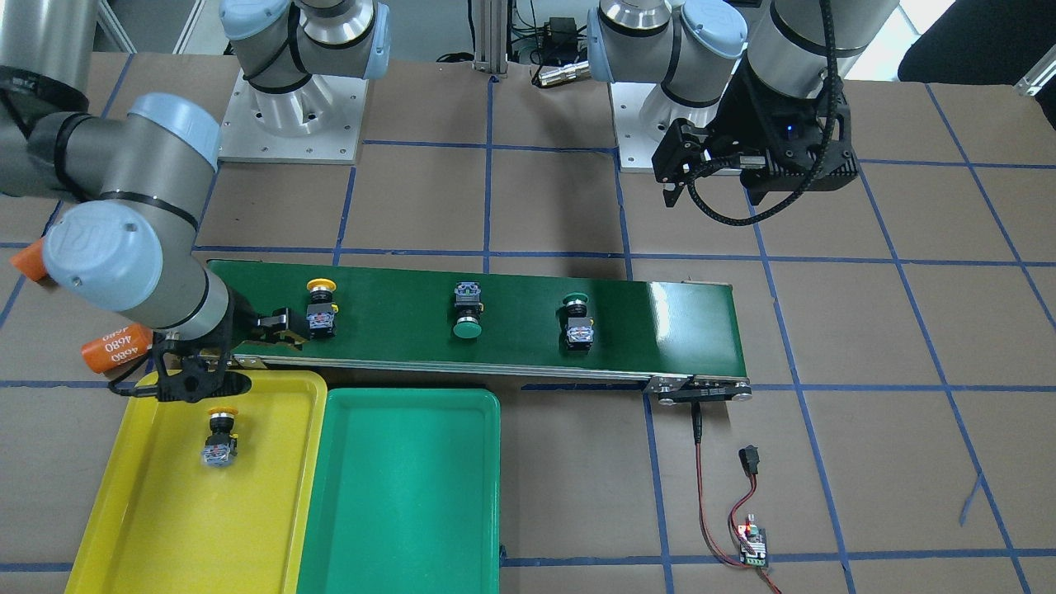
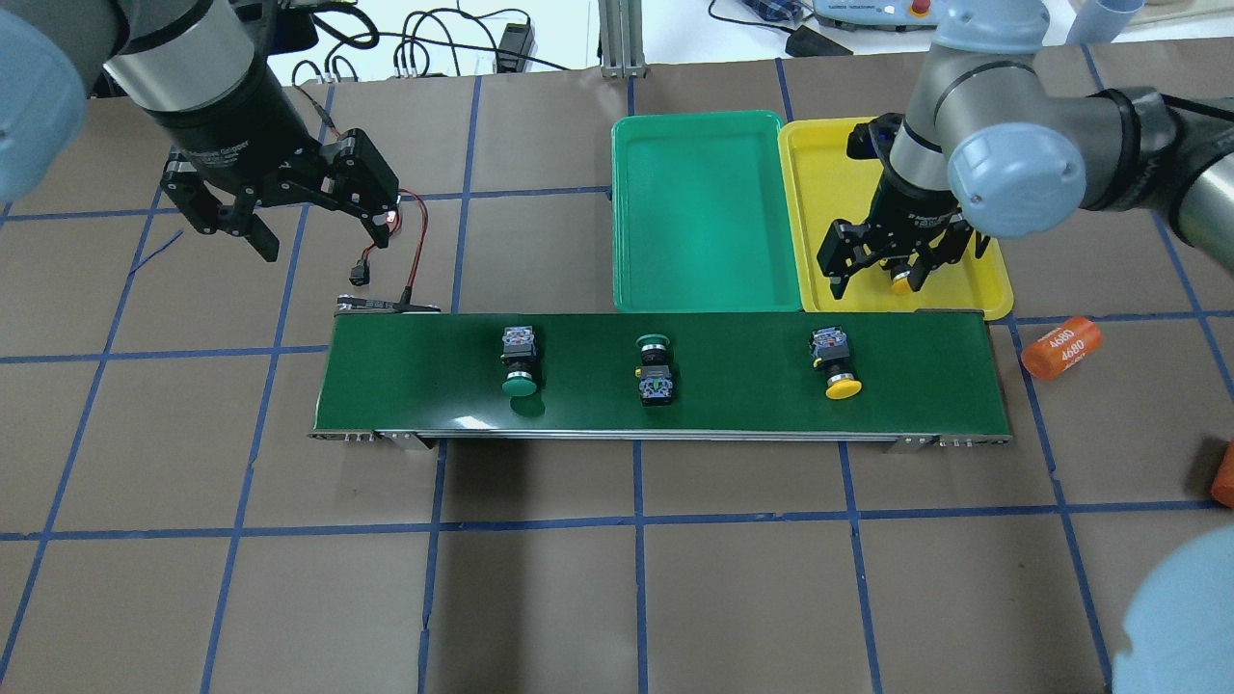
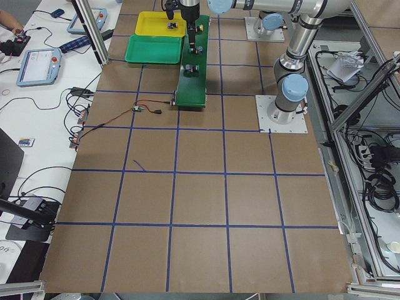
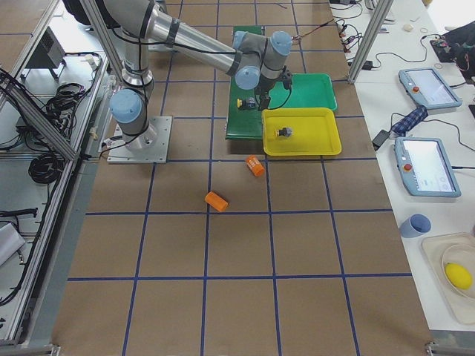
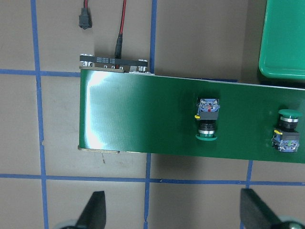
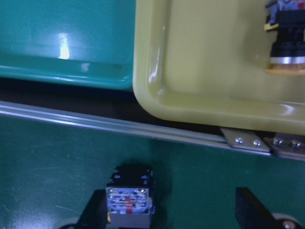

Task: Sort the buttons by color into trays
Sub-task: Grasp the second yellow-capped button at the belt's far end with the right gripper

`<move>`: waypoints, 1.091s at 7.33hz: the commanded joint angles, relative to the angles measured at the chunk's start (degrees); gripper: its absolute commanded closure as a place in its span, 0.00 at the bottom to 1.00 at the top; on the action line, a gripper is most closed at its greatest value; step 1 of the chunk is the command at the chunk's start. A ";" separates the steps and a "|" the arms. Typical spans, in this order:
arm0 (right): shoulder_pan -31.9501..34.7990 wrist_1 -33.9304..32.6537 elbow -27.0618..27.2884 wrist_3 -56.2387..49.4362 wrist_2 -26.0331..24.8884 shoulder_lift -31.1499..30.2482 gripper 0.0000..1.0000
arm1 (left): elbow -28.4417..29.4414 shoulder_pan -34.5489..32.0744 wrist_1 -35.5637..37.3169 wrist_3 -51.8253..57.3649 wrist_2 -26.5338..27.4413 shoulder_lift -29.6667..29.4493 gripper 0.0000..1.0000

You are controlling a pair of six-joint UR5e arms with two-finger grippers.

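Three buttons lie on the dark-green conveyor belt [image 2: 733,386]: a yellow button [image 2: 835,364] [image 1: 321,307] and two green buttons [image 2: 521,361] [image 2: 654,366]. A second yellow button [image 1: 221,433] lies in the yellow tray [image 1: 148,511]. The green tray [image 1: 396,495] beside it holds nothing. My right gripper [image 2: 875,280] is open and empty. It hangs over the seam between the yellow tray and the belt, close beside the yellow button on the belt [image 6: 129,195]. My left gripper [image 2: 308,231] is open and empty, high above the belt, near its other end.
An orange cylinder printed "4680" [image 2: 1060,349] lies on the table past the belt's end near the yellow tray. Another orange cylinder [image 2: 1224,472] lies at the overhead view's right edge. A red-and-black cable [image 1: 709,495] runs from the belt to a small controller board [image 1: 752,544].
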 commanded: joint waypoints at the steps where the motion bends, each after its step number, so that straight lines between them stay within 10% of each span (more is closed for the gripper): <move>1: 1.10 -6.64 6.69 -0.52 0.06 -1.57 0.17 | -0.42 0.12 1.69 -0.37 0.19 0.13 0.00; 4: 1.11 -6.84 6.97 -0.70 -2.05 -1.56 0.83 | -0.42 0.12 2.21 -0.19 0.01 -0.04 0.00; 8: 0.23 -6.76 -5.62 -2.11 -2.23 6.21 0.92 | -0.33 0.12 2.48 -0.19 0.01 0.05 0.00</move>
